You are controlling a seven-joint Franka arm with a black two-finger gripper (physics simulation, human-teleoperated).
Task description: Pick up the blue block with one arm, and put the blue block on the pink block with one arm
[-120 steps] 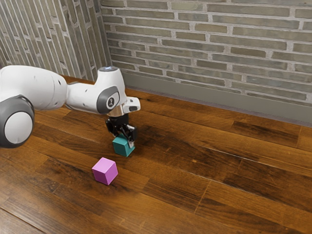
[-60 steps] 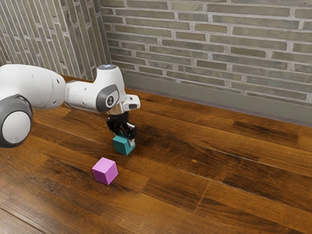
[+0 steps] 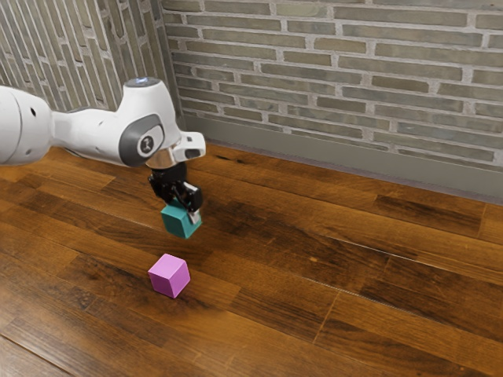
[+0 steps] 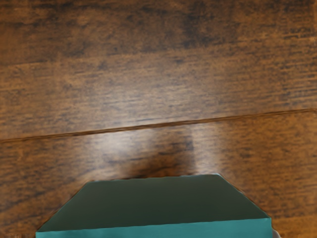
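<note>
The black two-finger hand (image 3: pixel 181 207) is clamped on the small teal-blue cube (image 3: pixel 180 224), holding it just above the dark wooden surface (image 3: pixel 354 267). In the exterior view it is at about twelve o'clock from the pink cube (image 3: pixel 169 275).

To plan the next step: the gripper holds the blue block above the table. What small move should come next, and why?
Probably carry the blue block toward the pink block, at this height. The gripper is shut on it and it hangs clear of the table, but the pink block seems to lie nearer the exterior camera, not directly beneath.
</note>
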